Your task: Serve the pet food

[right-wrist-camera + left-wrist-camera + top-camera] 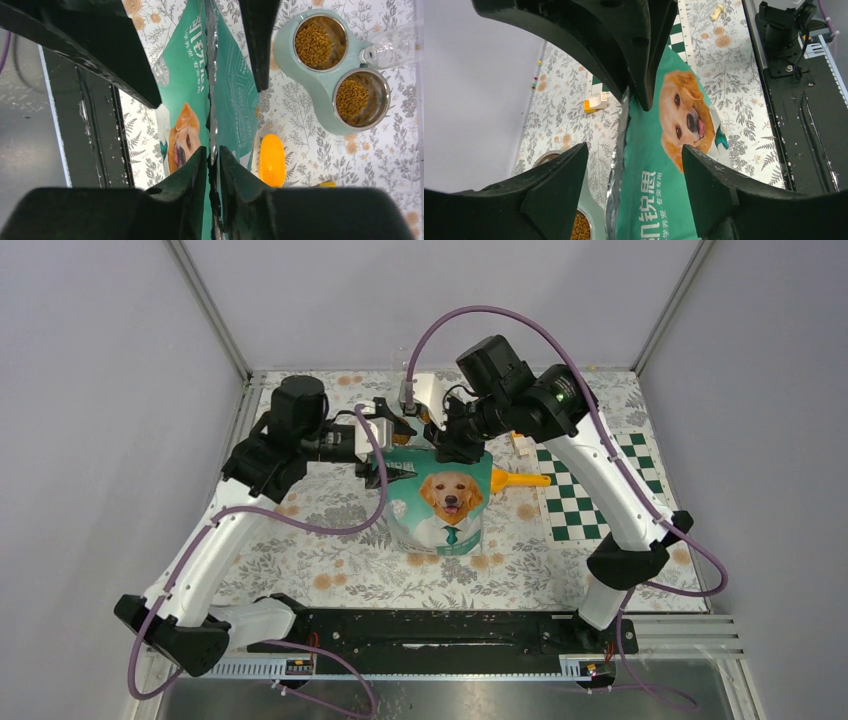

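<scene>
The pet food fills both steel bowls of a pale green feeder, just beyond the standing bag. The right gripper is nearly closed, pinching the bag's top seam. The left gripper gapes wide around the bag's left edge, gripping nothing.

The bag stands mid bench; the scoop lies just right of it; behind, pet food fills the double bowl.
</scene>
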### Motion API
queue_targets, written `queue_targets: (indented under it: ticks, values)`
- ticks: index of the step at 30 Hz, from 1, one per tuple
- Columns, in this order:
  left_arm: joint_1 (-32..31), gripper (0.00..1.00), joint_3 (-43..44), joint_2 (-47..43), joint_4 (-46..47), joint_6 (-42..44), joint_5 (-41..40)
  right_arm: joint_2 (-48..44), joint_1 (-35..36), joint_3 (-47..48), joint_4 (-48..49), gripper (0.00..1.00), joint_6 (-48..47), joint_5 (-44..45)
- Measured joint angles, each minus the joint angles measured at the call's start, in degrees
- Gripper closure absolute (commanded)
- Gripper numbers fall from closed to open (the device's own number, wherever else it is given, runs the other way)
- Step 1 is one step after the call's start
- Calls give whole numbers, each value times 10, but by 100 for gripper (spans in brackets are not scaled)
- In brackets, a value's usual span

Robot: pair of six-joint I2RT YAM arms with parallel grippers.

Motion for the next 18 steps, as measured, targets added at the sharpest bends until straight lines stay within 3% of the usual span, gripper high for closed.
queue_targets:
  ticks: [5,6,11,13,18]
  values:
    - [-15,37,0,23,9,-4,-28,2,-1,-1,-3,95,-7,-8]
    - [-18,43,0,25,15,-7,-35,2,-2,-1,-5,100,-10,-11]
    - [-29,78,0,30,30,-11,-54,2,-3,-1,-7,100,-16,-16]
    - [-30,100,0,30,25,-8,-55,2,-5,-1,-6,100,-18,-15]
    - [-36,100,3,27,-1,29,-58,2,-9,-2,-3,100,-19,-14]
